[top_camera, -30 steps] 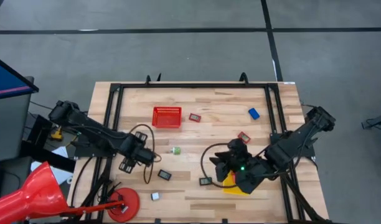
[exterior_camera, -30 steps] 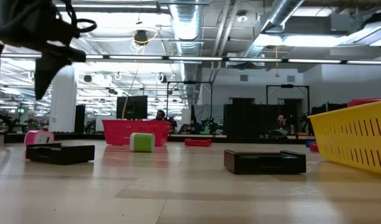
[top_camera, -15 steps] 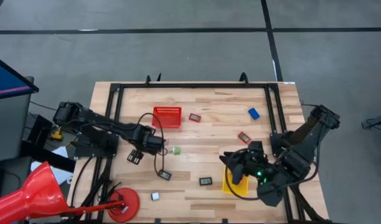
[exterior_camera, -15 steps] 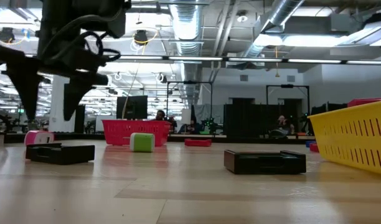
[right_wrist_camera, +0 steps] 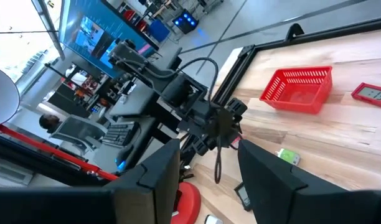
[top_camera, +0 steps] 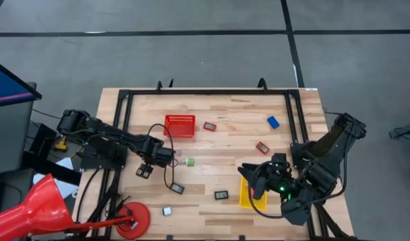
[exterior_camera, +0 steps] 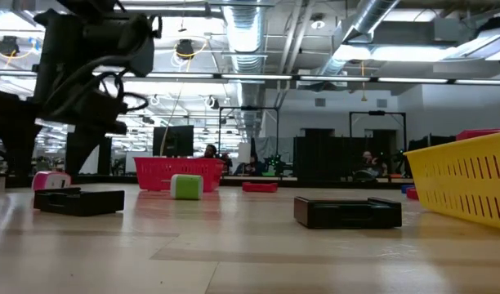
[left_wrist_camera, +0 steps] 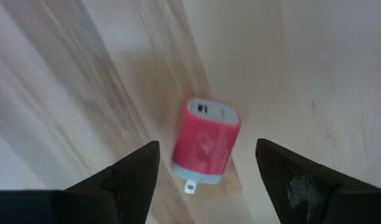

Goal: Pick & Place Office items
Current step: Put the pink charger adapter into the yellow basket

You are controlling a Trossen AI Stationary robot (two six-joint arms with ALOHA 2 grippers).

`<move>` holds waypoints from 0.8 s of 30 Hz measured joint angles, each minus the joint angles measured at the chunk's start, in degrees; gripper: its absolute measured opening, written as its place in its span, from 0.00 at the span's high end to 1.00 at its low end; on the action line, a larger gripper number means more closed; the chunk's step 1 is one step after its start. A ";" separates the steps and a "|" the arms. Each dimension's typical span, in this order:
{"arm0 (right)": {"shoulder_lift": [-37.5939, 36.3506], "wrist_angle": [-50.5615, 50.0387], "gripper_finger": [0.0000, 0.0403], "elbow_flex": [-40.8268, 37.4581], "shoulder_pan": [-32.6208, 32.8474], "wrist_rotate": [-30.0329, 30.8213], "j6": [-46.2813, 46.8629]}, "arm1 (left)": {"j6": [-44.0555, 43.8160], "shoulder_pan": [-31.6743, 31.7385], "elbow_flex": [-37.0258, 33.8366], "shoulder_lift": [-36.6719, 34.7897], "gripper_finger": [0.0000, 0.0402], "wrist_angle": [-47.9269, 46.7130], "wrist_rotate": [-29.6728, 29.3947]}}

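Items mostly lie loose around the red basket. Left gripper, wide open, hangs over a pink block. Right gripper, part-closed and empty, sits over the yellow bin.

The table is pale wood, smooth with visible grain and a soft sheen, edged by a matt black metal frame. On it, the red mesh basket and the yellow bin look like perforated plastic. Nearer the basket, the pink charger has a smooth, slightly glossy plastic shell with a small metal prong. The left gripper's fingers are matt dark plastic, scuffed.
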 joint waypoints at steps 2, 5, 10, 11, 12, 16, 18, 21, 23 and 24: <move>0.00 0.16 0.61 0.00 0.20 0.00 -0.03 | -0.10 0.04 0.01 0.00 0.39 1.22 0.58; 0.00 0.37 0.61 0.00 0.20 0.01 -0.05 | -1.41 0.15 0.01 0.00 0.47 3.38 0.62; -0.33 3.95 0.61 -0.02 1.12 4.32 -4.69 | -7.44 1.09 -0.23 -0.02 0.68 7.83 1.89; -0.69 5.49 0.61 -0.02 1.45 5.63 -6.83 | -8.64 1.31 -0.58 -0.02 0.73 8.46 2.48; -1.13 7.25 0.61 -0.02 1.84 6.87 -9.34 | -9.78 1.48 -1.06 -0.02 0.79 8.77 3.02; -3.37 14.40 0.61 -0.02 3.90 11.04 -19.88 | -10.72 1.68 -2.90 -0.02 0.97 8.52 4.02; -4.36 18.22 0.61 -0.02 4.56 11.89 -25.31 | -10.72 1.68 -2.73 -0.32 0.98 8.76 4.03; -5.24 22.38 0.61 -0.02 4.90 11.89 -31.77 | -11.01 1.65 -1.24 -0.88 0.91 9.41 4.03; -5.50 24.26 0.61 -0.02 4.70 11.87 -34.53 | -13.68 1.63 0.13 -2.30 0.84 9.37 4.05; -5.56 24.66 0.61 -0.02 4.60 11.90 -35.33 | -16.11 1.66 0.81 -2.87 0.80 10.04 3.85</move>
